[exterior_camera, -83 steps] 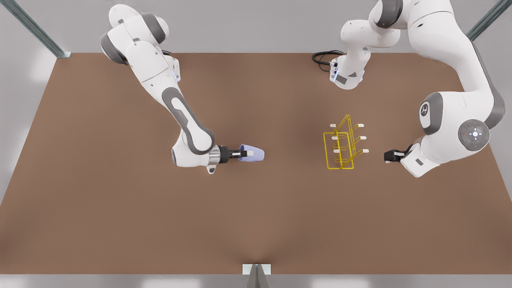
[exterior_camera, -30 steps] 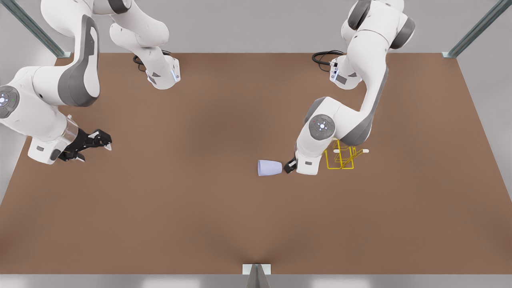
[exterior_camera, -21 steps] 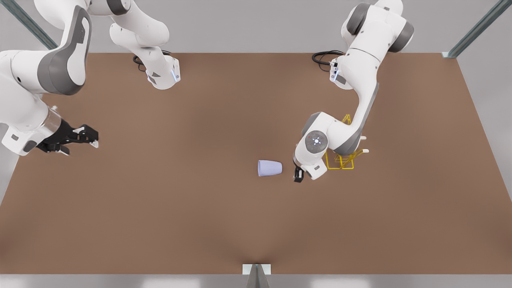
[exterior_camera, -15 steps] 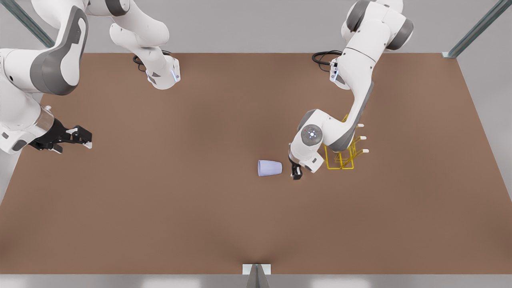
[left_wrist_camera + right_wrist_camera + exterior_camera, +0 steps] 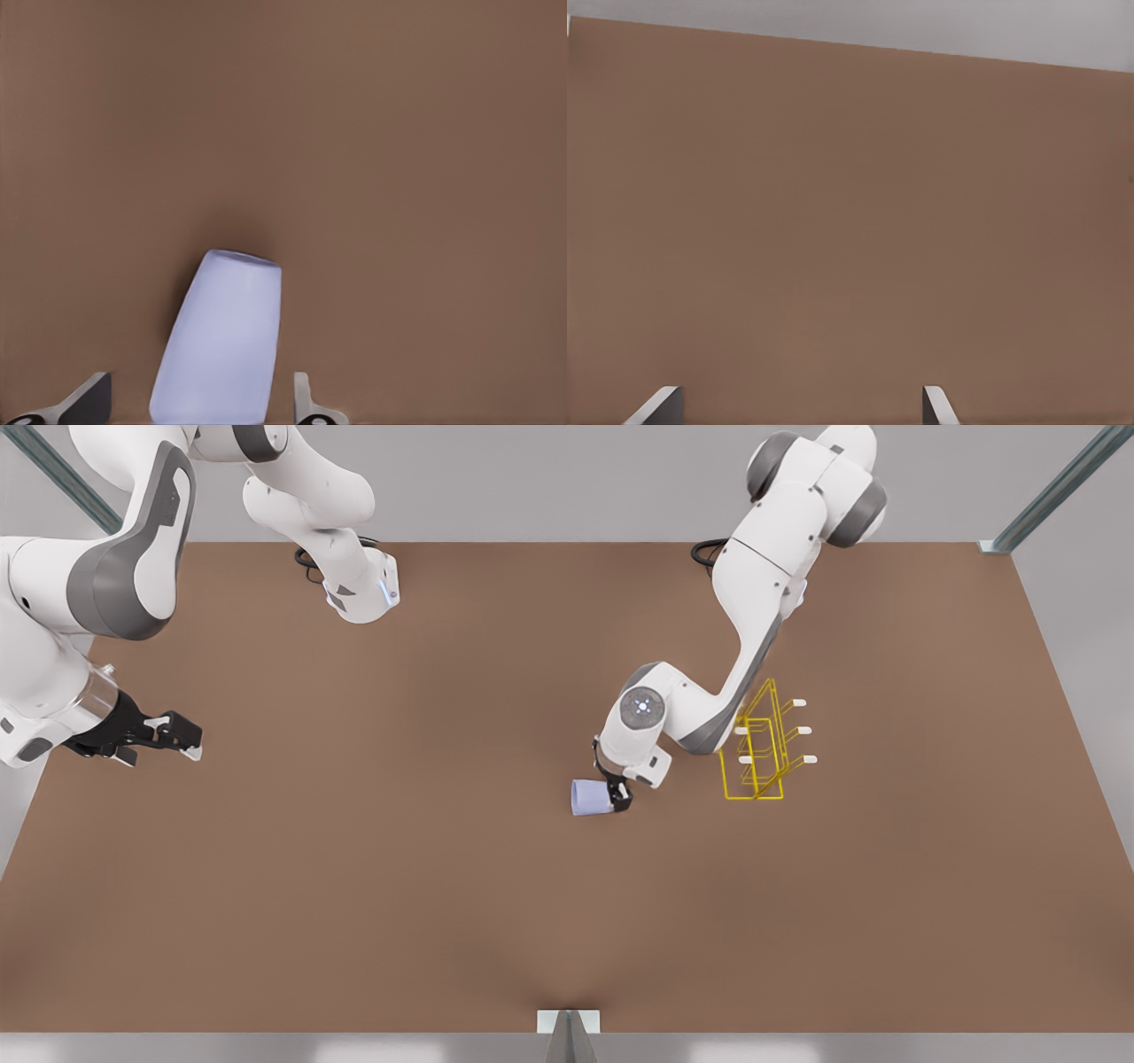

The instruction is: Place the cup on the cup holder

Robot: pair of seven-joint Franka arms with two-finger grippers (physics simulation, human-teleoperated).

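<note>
**Cup lay between the left gripper's open fingers**

While the cup [image 5: 589,798] lay on its side on the table [image 5: 496,921], its narrow end pointing toward the cup holder [image 5: 755,755], the left gripper [image 5: 616,795] straddled its narrow end, fingers spread, untouching. The right gripper [image 5: 182,737] waited open, well apart. Open room lay around.

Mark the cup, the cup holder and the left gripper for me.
cup [image 5: 588,798], front view, its side wall.
cup holder [image 5: 755,763], front view, its yellow wire frame.
left gripper [image 5: 616,794], front view, between its fingertips at the cup's narrow end.
</note>
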